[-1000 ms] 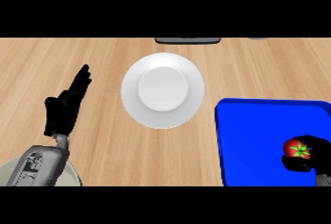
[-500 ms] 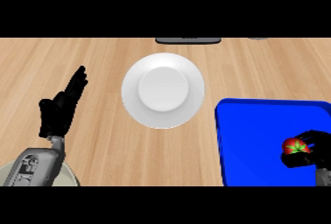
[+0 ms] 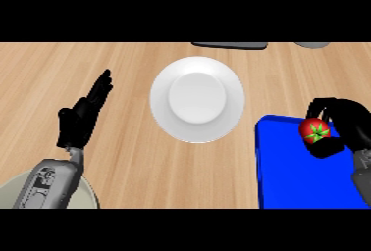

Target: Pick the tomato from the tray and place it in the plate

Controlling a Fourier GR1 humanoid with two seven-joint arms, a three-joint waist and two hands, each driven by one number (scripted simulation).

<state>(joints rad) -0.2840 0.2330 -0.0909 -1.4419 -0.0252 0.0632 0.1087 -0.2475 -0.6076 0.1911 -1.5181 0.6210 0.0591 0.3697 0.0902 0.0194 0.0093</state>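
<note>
A red tomato (image 3: 316,130) with a green stalk sits in my right hand (image 3: 351,128), whose fingers and thumb curl round it. Hand and tomato hang over the far part of the blue tray (image 3: 301,181) at the lower right. The white plate (image 3: 197,99) lies on the wooden counter, to the left of the tray and apart from it, with nothing on it. At the left of the view my left hand (image 3: 82,119) rests open, fingers straight and pointing away.
Two grey objects (image 3: 230,44) (image 3: 313,44) show partly at the counter's far edge. Bare wood lies between the plate and my left hand.
My right hand has moved up and away from me with the tomato in it. The view itself has shifted, so the tray now sits further right. The left hand stays put.
</note>
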